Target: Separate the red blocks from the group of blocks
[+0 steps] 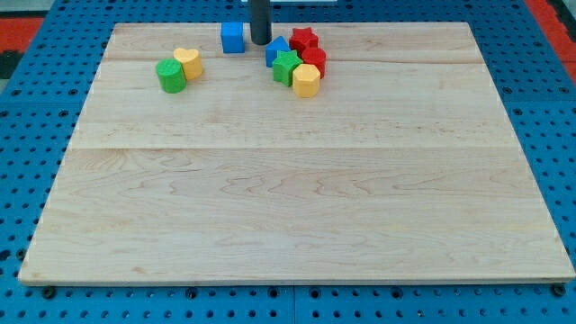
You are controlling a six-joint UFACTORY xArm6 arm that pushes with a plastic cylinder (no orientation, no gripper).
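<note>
Your tip (pixel 260 41), a bare rod w/ no end effector jaws to judge, sits at 10 o'clock of the cluster, likely placed to shove red star (pixel 304 39) and red block (pixel 314 58) out toward 3 o'clock.

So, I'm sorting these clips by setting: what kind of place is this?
Probably a robotics lab bench set up for pushing trials. A plain wooden board lies on a blue perforated base, small coloured blocks such as the blue cube sit near the view's top, and my tip stands just right of that cube.
</note>
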